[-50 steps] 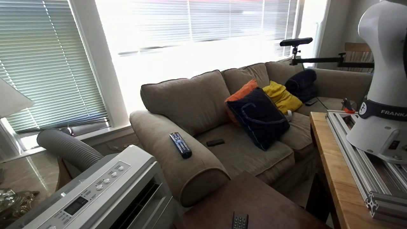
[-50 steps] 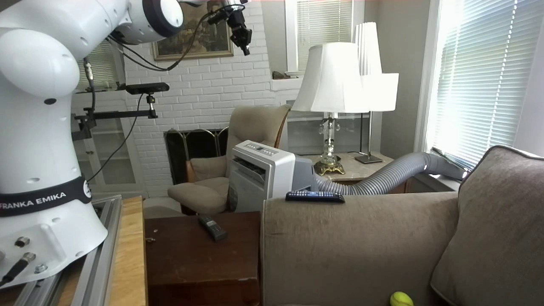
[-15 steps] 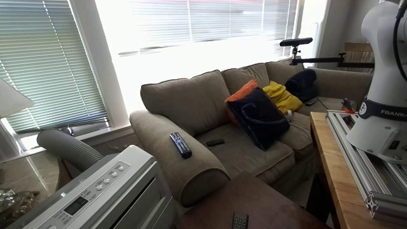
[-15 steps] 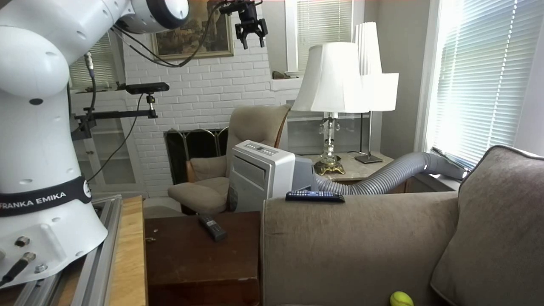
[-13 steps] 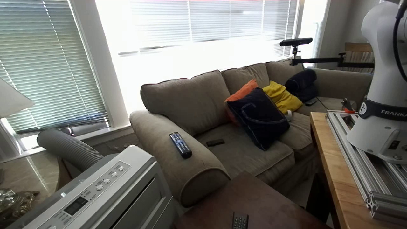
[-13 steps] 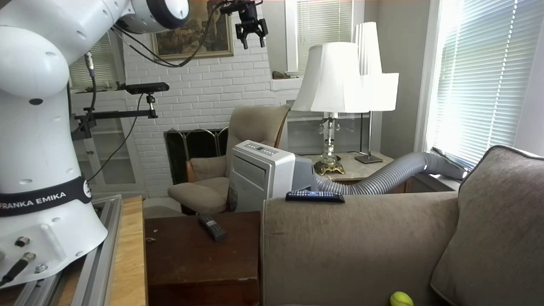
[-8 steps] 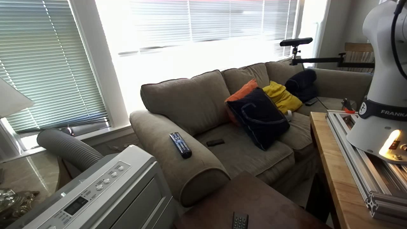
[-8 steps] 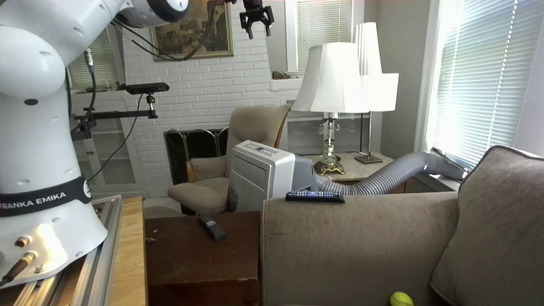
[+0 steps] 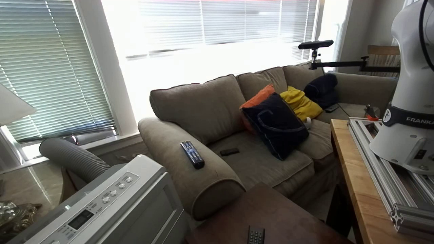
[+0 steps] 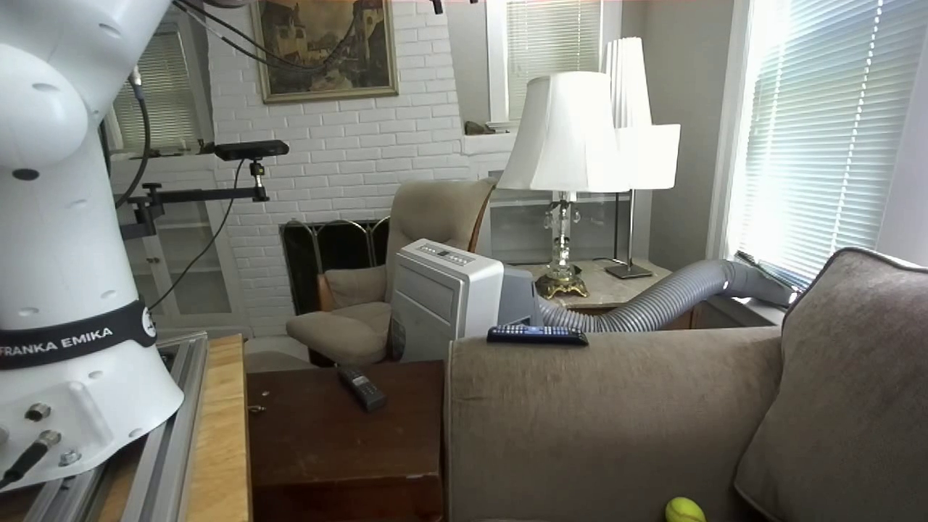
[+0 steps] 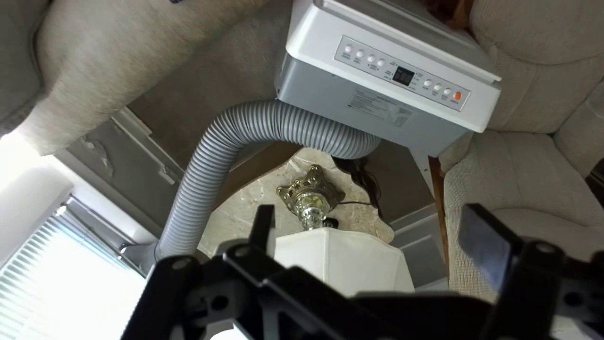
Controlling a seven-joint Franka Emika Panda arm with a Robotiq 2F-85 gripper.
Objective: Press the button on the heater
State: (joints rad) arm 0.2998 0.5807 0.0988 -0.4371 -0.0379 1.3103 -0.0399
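The heater (image 11: 325,35), a white boxy unit, lies ahead of my gripper at the top of the wrist view; it stands beside the sofa arm in both exterior views. Along its top runs a control strip with a dark display (image 11: 403,75), several small white buttons (image 11: 371,58) and one orange button (image 11: 457,95) at the end. Its front flap (image 10: 424,293) lies flat over the vent. My gripper (image 11: 368,212) is open, its fingers wide apart with nothing between them, and does not touch the heater. Only the fingertips (image 10: 438,6) show at the top edge of an exterior view.
A grey ribbed hose (image 11: 200,189) curves from the heater to the window. A white-shaded lamp (image 10: 562,138) stands behind it, beside an armchair (image 10: 438,210). In front are a brown wooden table (image 10: 341,442) with a phone (image 10: 362,389) and a sofa arm (image 10: 616,406) bearing a remote (image 10: 536,335).
My gripper has risen and moved right, almost out of the exterior view, as the arm has shifted. The heater's front flap has swung down over its vent slot.
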